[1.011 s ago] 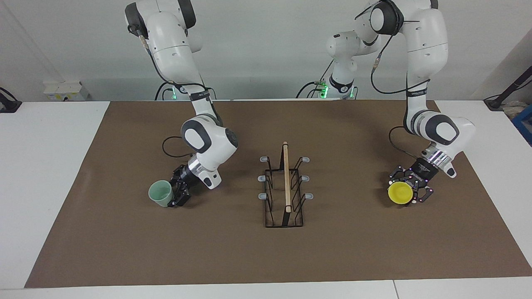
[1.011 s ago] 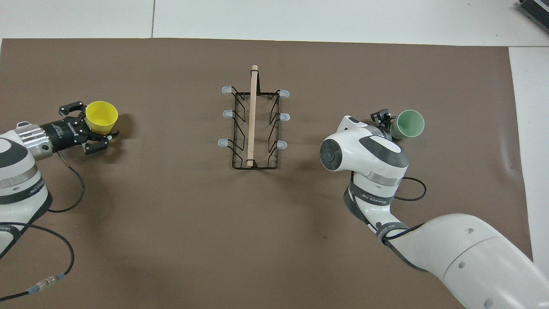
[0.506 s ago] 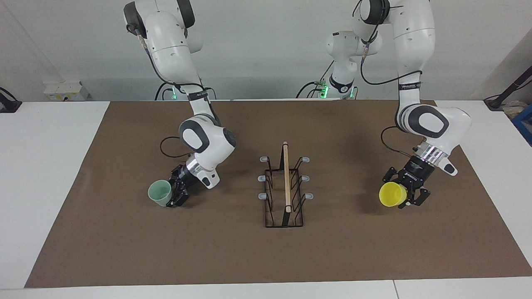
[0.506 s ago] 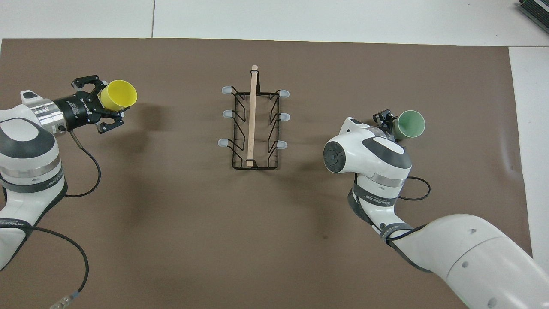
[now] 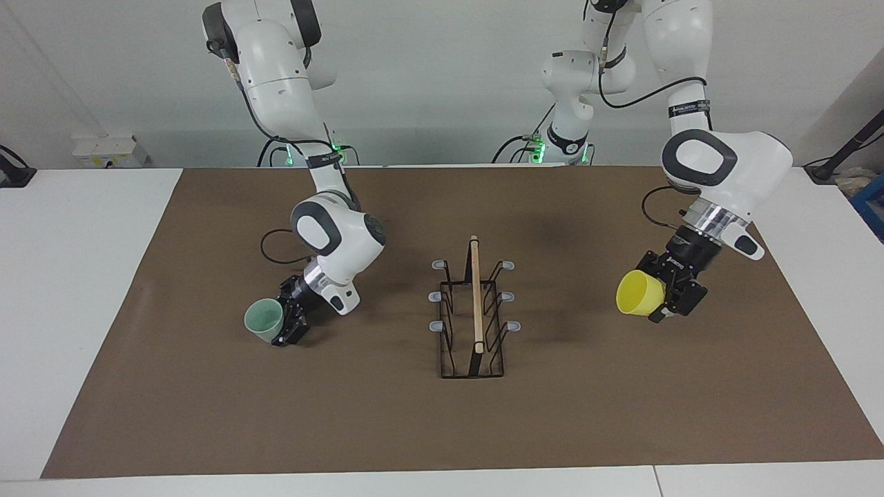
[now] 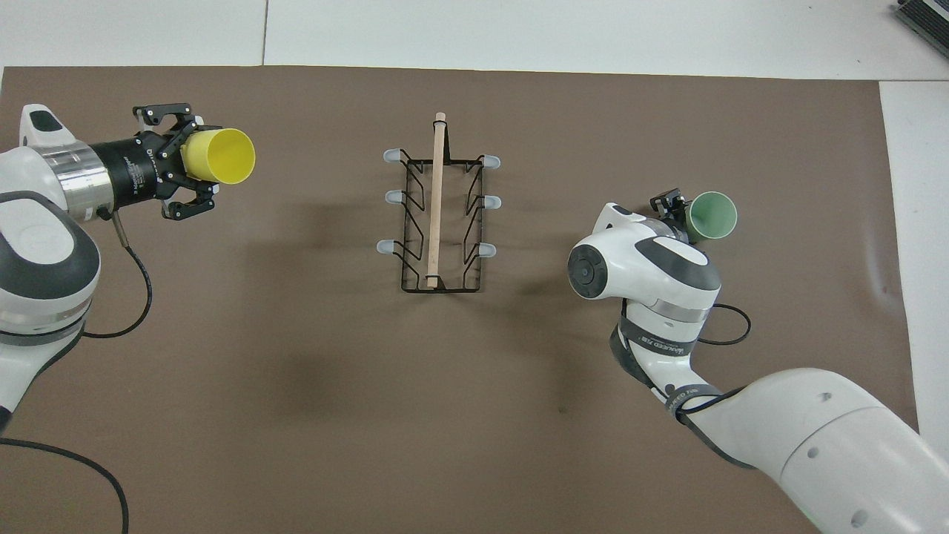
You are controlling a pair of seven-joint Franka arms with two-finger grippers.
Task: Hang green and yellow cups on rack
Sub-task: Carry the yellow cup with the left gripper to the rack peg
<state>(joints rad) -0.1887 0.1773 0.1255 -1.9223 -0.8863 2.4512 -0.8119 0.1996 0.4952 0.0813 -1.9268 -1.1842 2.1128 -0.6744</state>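
Lifted higher, the left gripper [image 5: 664, 295] clamps the bright yellow plastic cup [image 5: 639, 293] tipped sideways over the tabletop [image 5: 442, 428], toward its left-arm edge. Right gripper [image 5: 284, 326] sits open at the pale green plastic cup [image 5: 263, 320] low toward the other edge; black wire rack [image 5: 473, 310] stands mid-tabletop.

Compared with 1 second earlier, the left gripper [image 5: 664, 293] is raised higher above the brown mat [image 5: 442, 428], and its yellow cup [image 5: 639, 293] is tipped further onto its side, mouth now facing the rack [image 5: 474, 317]. The right gripper [image 5: 286, 323] and green cup [image 5: 264, 321] sit slightly nearer the right arm's end.
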